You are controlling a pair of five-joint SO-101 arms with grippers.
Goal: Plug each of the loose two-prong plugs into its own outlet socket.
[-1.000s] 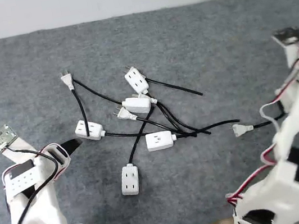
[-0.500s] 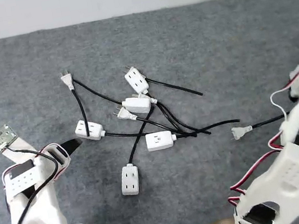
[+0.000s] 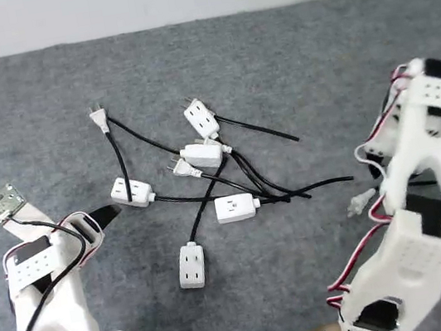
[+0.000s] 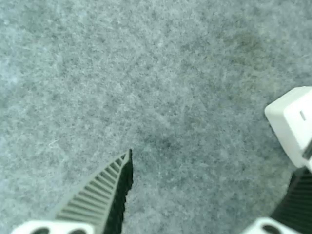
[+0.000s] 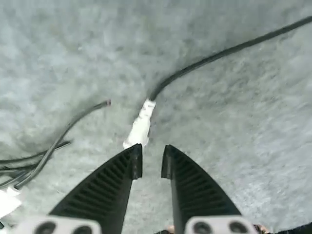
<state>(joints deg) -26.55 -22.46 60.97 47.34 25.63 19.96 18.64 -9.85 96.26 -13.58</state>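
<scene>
Lining up on a first plug is my reading of the step in hand. The right gripper [image 5: 151, 158] hovers low over the grey mat [image 3: 313, 58], its two black fingers a narrow slit apart with nothing between them. The stray white plug [image 5: 140, 126] lies just beyond their tips, and its black cord [image 5: 219, 53] runs away from it. From above, that plug [image 3: 361, 201] sits apart from the tangle, close beside the right arm. None of the plugs looks seated to me, so I judge the task barely begun. The next move, I think, calls for the fingers to spread wider, drop astride the plug's body rather than its cord, and clamp squarely so the prongs come up free and level for a socket. The left gripper [image 3: 104, 217] rests with its fingers well apart and empty, just beside a white outlet socket [image 3: 131, 192], whose corner sits near one of its fingers. It may be needed to pin that socket down. Other sockets [image 3: 235, 207] and other plugs [image 3: 98, 118] lie among the crossed cords. No brand, label or writing can be read on any of them
</scene>
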